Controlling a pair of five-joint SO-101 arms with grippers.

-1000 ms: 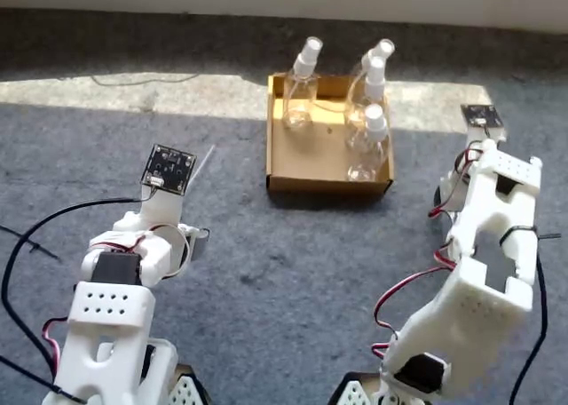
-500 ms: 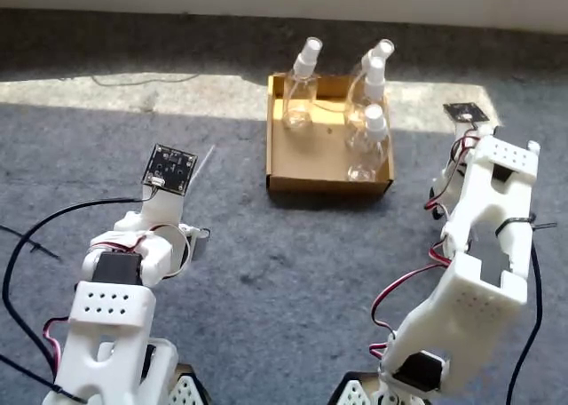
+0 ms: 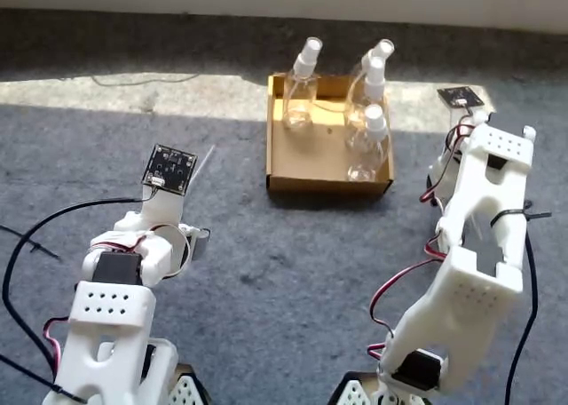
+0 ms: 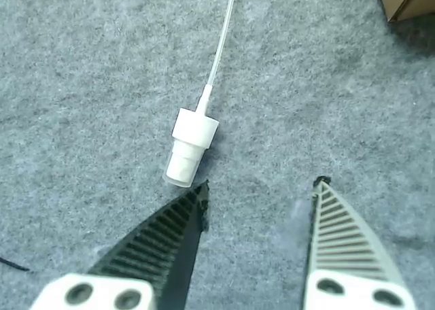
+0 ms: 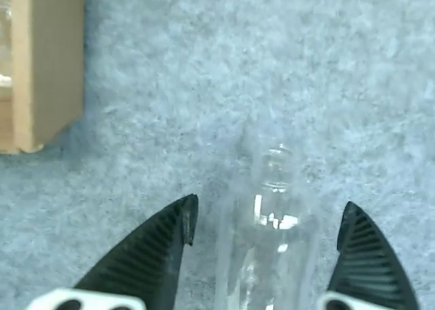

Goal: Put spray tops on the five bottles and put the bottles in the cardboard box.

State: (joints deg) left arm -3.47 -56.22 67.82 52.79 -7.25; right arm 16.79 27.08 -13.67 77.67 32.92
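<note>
Clear bottle [image 5: 269,242] between the right gripper's [image 5: 270,205] wide-spread fingers, apparently touching neither.

A grey carpet-covered bench [image 3: 293,263] is carrying a shallow brown cardboard box [image 3: 328,185], sitting partly in a sunlit strip at the far side. A white plastic spray top [image 4: 192,147] with a thin dip tube is lying on its side on the carpet. A clear uncapped plastic bottle [image 5: 268,242] is resting apart from the box.

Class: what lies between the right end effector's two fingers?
A clear bottle without a spray top, on grey carpet, between the open fingers of the right end effector; the right wrist view shows it.
</note>
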